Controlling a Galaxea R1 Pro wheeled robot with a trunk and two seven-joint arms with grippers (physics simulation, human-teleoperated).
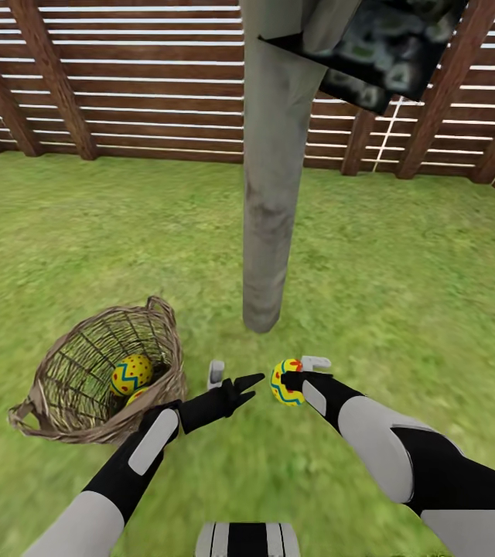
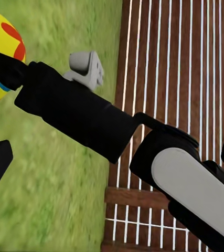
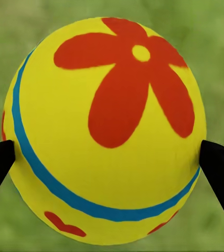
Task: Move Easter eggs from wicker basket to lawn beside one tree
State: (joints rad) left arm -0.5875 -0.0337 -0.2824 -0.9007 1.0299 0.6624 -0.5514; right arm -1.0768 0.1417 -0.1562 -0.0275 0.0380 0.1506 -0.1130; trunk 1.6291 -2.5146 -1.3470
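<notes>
The tree (image 1: 272, 193) is cut off above: its pale grey trunk rises from the lawn (image 1: 402, 255) out of the head view, with one dark, blurred leaf clump (image 1: 379, 46) at the upper edge. Behind it runs the brown slatted fence (image 1: 124, 85).

The wicker basket (image 1: 54, 394) stands upright on the grass, its mouth turned up. Inside, one Easter egg (image 1: 131, 374) shows plainly; a second egg (image 1: 136, 396) is mostly hidden under it by the rim and weave — just a yellow sliver.

The third egg (image 1: 285, 382) is pinched between the right gripper (image 1: 285, 381) fingers, just above the grass near the trunk's foot. In the right wrist view this egg (image 3: 105, 131) has a black fingertip (image 3: 219, 170) pressed to each side — its long axis cannot be judged there.

The left gripper (image 1: 249, 385) points toward the held egg, holding nothing; how far its fingers are parted is hard to make out.
</notes>
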